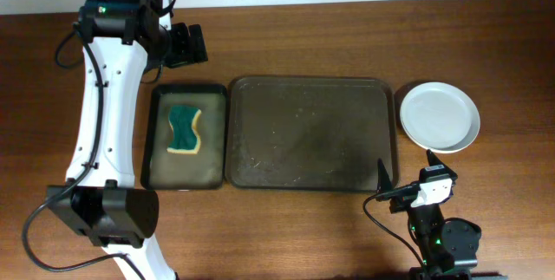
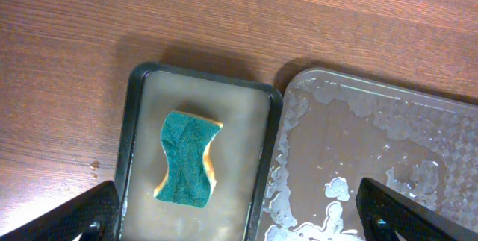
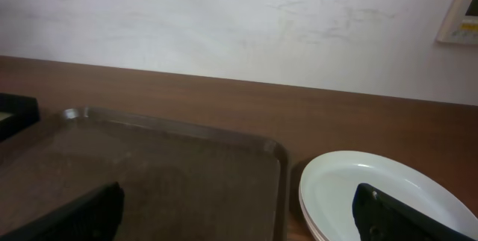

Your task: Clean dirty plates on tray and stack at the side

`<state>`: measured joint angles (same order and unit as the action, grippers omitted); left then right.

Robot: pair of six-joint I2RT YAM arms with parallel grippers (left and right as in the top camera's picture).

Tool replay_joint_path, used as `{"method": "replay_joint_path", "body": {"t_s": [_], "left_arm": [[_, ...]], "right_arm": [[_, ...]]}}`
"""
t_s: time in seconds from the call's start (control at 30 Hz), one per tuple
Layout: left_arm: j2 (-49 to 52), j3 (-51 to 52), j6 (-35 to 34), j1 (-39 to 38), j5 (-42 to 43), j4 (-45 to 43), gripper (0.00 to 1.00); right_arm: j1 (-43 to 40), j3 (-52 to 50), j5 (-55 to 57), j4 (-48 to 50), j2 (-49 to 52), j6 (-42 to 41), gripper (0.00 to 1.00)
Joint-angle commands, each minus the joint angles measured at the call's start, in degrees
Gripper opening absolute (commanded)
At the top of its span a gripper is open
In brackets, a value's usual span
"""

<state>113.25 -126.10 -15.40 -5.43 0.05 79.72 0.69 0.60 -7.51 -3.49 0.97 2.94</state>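
Note:
The large dark brown tray lies in the middle of the table with wet streaks and no plates on it; it also shows in the left wrist view and the right wrist view. The plates sit stacked on the table right of the tray, white, with no red smear visible; the stack shows in the right wrist view. My left gripper is open and empty, high above the small tray. My right gripper is open and empty near the front edge, by the tray's front right corner.
A smaller dark tray lies left of the large tray and holds a green and yellow sponge, also seen in the left wrist view. A wall stands behind the table.

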Motion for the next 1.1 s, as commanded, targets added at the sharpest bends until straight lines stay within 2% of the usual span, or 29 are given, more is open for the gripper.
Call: {"method": "replay_joint_path", "body": {"t_s": [0.0,0.37,0.47,0.53,0.63,0.67,0.8,0.87,0.97,1.07], "left_arm": [[0.2,0.0,0.9,0.2,0.2,0.1,0.99],[-0.5,0.0,0.9,0.2,-0.7,1.8,0.99],[-8.2,0.0,0.9,0.3,-2.7,0.4,0.99],[-16.7,1.4,0.9,0.2,-5.1,0.3,0.99],[-30.1,11.9,0.9,0.4,-9.3,-1.8,1.00],[-37.4,20.3,0.9,1.4,-9.6,-5.8,0.99],[-64.9,57.3,0.9,4.6,-8.9,-31.1,0.99],[-81.2,77.7,0.9,6.0,-8.2,-50.4,0.99],[-96.7,96.2,0.9,7.8,-5.8,-70.7,0.99],[-106.9,108.2,0.9,8.3,-5.2,-82.6,0.99]], "right_arm": [[0.5,-0.3,0.5,-0.4,0.2,-0.9,0.98],[0.5,-0.3,0.5,-0.4,0.2,-0.9,0.98],[0.5,-0.3,0.5,-0.4,0.2,-0.9,0.98],[0.5,-0.3,0.5,-0.4,0.2,-0.9,0.98],[0.5,-0.3,0.5,-0.4,0.2,-0.9,0.98],[0.5,-0.3,0.5,-0.4,0.2,-0.9,0.98],[0.5,-0.3,0.5,-0.4,0.2,-0.9,0.98],[0.5,-0.3,0.5,-0.4,0.2,-0.9,0.98],[0.5,-0.3,0.5,-0.4,0.2,-0.9,0.98],[0.5,-0.3,0.5,-0.4,0.2,-0.9,0.98]]}}
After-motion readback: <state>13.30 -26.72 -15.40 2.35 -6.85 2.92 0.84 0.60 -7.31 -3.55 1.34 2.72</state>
